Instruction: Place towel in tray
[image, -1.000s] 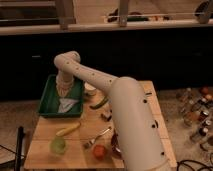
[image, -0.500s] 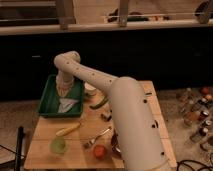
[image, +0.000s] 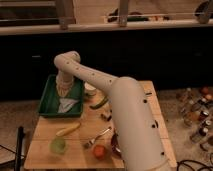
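Note:
A green tray (image: 50, 100) stands at the table's back left. A pale towel (image: 68, 104) lies inside it, near its right side. My white arm reaches from the lower right across the table to the tray. My gripper (image: 64, 91) hangs over the tray just above the towel, at the towel's upper end.
On the wooden table (image: 135, 100) lie a banana (image: 67, 130), a green cup (image: 58, 145), a fork (image: 97, 136), an orange fruit (image: 99, 151), a green pepper (image: 99, 104) and a white cup (image: 90, 89). Bottles (image: 192, 112) stand on the floor at right.

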